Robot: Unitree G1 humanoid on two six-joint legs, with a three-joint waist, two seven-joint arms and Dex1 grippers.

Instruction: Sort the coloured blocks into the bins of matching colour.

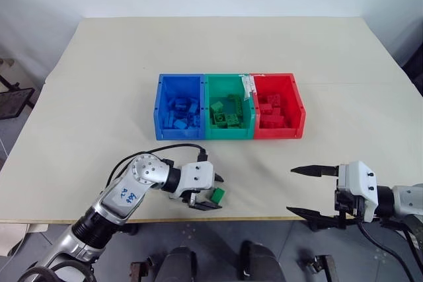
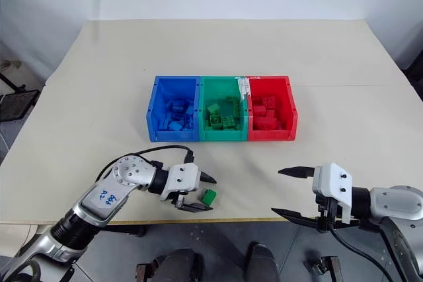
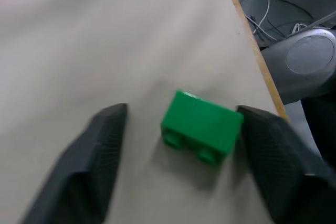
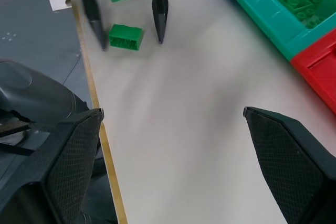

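One green block [image 1: 217, 195] lies on the table close to its front edge. My left gripper [image 1: 219, 193] straddles it, jaws open: one finger [image 3: 273, 150] touches the block's end, while the other finger [image 3: 100, 150] stands a little apart. Farther back sit the joined bins: blue [image 1: 158, 107], green [image 1: 228, 134] and red [image 1: 299, 107], each holding several blocks of its own colour. My right gripper [image 1: 291, 191] hangs wide open at the front edge on the right, with nothing between its fingers.
The beige table [image 1: 99, 97] is bare around the bins. Its front edge [image 4: 100, 129] runs just beside the green block, and the floor drops away beyond it. A dark frame [image 1: 13, 100] stands off the table's left side.
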